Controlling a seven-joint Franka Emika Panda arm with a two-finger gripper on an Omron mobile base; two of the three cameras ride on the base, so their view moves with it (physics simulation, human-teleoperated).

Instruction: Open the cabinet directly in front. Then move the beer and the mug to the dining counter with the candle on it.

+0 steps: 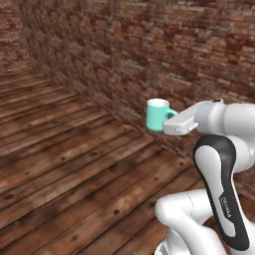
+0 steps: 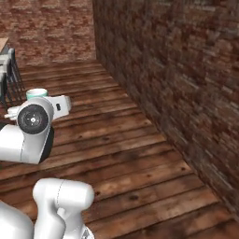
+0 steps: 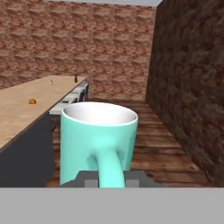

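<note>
The gripper (image 1: 172, 119) is clenched on the loop handle of the mug (image 1: 158, 115), which it holds upright in the air above the plank floor (image 1: 74, 164). In the hand view the mug (image 3: 98, 144) sits right in front of the fingers, its handle pointing back between them and its white inside showing at the open rim. Close on the hand's right runs a dark brick wall (image 3: 192, 87); another brick wall (image 3: 87, 43) closes off the room far ahead. To the hand's left and ahead stretches the dining counter (image 3: 22, 113), with a small orange thing (image 3: 32, 101) on its top, and at its far end a slim dark bottle (image 3: 75, 78) and a tiny pale object (image 3: 51, 81), too small to tell. Grey stools (image 3: 78, 93) stand along the counter's edge, between it and the open floor ahead of the mug
</note>
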